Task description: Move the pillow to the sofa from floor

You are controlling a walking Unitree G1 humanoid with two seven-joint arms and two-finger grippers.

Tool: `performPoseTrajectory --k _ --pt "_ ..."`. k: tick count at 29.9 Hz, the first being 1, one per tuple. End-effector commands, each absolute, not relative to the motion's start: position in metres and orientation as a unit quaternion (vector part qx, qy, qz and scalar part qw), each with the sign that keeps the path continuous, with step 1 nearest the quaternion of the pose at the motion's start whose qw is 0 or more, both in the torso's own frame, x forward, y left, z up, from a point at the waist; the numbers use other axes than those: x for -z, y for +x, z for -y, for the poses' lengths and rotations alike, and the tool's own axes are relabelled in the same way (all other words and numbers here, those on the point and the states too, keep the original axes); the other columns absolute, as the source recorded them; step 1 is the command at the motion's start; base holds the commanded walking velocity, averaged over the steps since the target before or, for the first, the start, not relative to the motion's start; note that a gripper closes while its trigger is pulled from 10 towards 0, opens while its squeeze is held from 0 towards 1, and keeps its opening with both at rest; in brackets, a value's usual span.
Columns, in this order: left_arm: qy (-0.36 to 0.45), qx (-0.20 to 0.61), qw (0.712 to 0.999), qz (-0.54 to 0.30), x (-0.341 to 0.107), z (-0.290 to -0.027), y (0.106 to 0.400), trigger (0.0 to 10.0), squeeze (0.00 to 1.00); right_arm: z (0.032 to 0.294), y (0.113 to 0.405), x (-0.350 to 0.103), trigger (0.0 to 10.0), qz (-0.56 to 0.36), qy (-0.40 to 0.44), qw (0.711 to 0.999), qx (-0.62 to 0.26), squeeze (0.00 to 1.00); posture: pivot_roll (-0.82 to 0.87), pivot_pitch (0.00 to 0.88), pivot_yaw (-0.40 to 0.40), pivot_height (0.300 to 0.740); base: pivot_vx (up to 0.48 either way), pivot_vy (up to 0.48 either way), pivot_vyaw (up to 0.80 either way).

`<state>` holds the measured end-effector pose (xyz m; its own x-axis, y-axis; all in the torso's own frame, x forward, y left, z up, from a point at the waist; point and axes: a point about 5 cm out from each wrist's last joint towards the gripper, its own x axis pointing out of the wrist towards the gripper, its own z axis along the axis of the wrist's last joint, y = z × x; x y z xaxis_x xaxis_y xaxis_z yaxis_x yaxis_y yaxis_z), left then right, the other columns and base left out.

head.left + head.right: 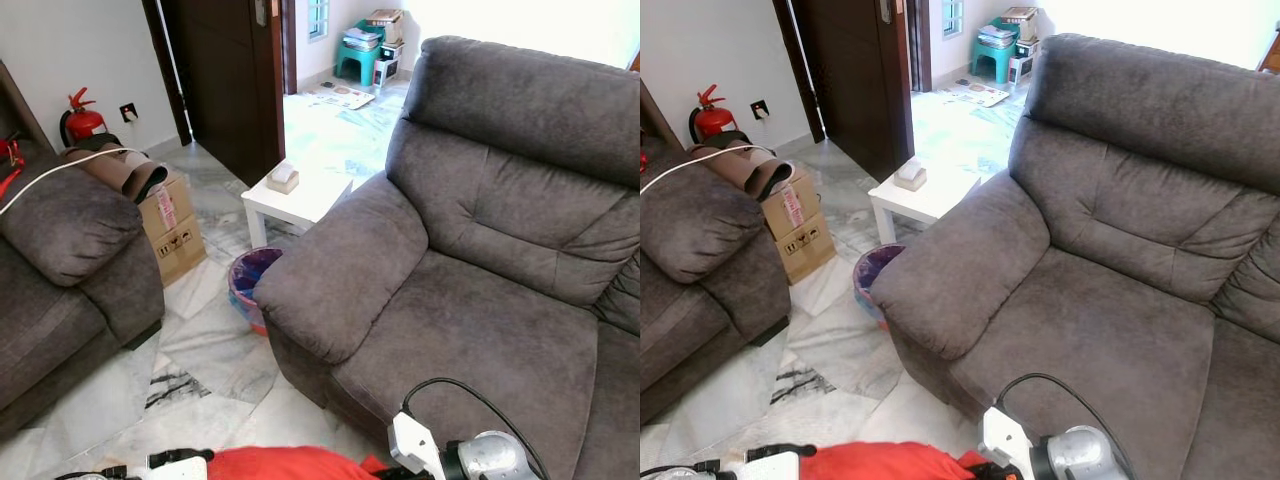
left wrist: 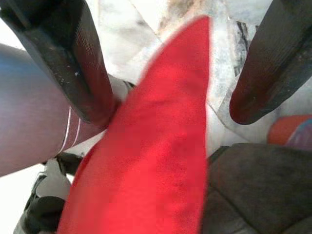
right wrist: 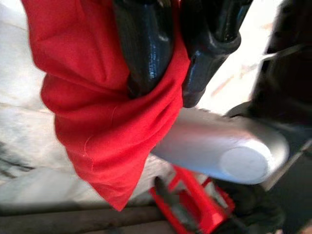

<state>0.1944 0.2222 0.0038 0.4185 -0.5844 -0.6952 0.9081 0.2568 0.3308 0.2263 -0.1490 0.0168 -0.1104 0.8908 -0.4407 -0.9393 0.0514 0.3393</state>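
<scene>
I hold the red pillow (image 1: 275,464) low before the sofa (image 1: 470,320), off the marble floor (image 1: 200,350). Right tool (image 3: 163,95) pinches its corner to carry; left tool (image 2: 165,105) gapes astride its edge, steadying.

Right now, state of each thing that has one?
pillow: off the floor, held, not yet on the sofa
right hand: shut on pillow
left hand: open, pillow between fingers
sofa: seat bare
door: open
bin: upright beside sofa arm

Sofa seat (image 1: 480,320) lies bare; its armrest (image 1: 340,270) flanks the left.
</scene>
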Motion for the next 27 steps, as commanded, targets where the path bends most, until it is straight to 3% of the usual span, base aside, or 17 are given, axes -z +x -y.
performPoseTrajectory --k 1,5,14,16,22,27 --pt "0.371 0.513 0.737 -0.236 0.003 -0.222 0.188 10.0 0.0 0.14 0.232 -0.033 10.0 -0.242 -0.035 0.657 -0.713 0.0 0.09 0.095 -0.027 0.74 0.0 0.0 0.0" --pt "0.376 0.531 0.719 -0.244 0.009 -0.221 0.185 10.0 0.0 0.14 0.232 -0.039 10.0 -0.238 -0.04 0.651 -0.72 0.0 0.09 0.095 -0.026 0.74 0.0 0.0 0.0" --pt "0.385 0.53 0.711 -0.254 0.016 -0.224 0.184 10.0 0.0 0.132 0.23 -0.06 10.0 -0.209 -0.044 0.641 -0.737 0.0 0.08 0.1 -0.027 0.74 0.0 0.0 0.0" --pt "0.387 0.526 0.714 -0.253 0.016 -0.225 0.185 10.0 0.0 0.132 0.23 -0.063 10.0 -0.207 -0.042 0.641 -0.738 0.0 0.08 0.099 -0.028 0.74 0.0 0.0 0.0" --pt "0.378 0.485 0.757 -0.22 0.006 -0.226 0.199 10.0 0.0 0.131 0.228 -0.066 10.0 -0.207 -0.048 0.642 -0.737 0.0 0.09 0.103 -0.033 0.74 0.0 0.0 0.0" --pt "0.38 0.479 0.758 -0.228 0.01 -0.228 0.196 10.0 0.0 0.124 0.227 -0.079 10.0 -0.189 -0.037 0.633 -0.75 0.0 0.07 0.105 -0.036 0.74 0.0 0.0 0.0"
